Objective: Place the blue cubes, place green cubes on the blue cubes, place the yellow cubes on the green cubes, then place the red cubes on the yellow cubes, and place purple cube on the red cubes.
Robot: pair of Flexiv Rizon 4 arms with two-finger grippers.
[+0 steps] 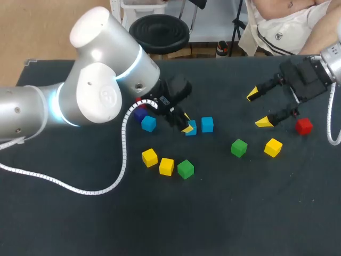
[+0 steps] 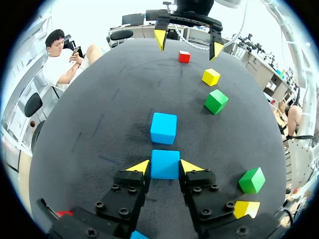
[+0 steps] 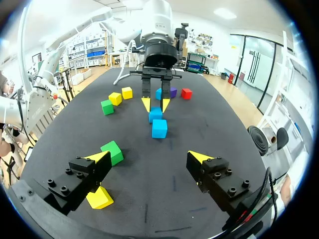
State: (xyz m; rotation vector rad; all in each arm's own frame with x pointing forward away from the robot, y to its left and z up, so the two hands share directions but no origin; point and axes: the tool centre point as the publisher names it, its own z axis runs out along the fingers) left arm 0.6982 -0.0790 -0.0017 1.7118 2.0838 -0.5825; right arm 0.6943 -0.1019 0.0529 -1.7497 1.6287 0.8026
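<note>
My left gripper is shut on a blue cube, one yellow tip against each side, low at the table; in the head view this blue cube is mid-table. A second blue cube lies just ahead of it, and a third sits behind the gripper beside the purple cube. My right gripper hangs open at the right, nothing between its fingers, above the red cube, the yellow cube and the green cube. The same green cube lies by one of its fingers.
Two yellow cubes and a green cube lie in a row in front of the left gripper. Another red cube sits behind the left arm, mostly hidden in the head view. The left arm's white cable trails over the table.
</note>
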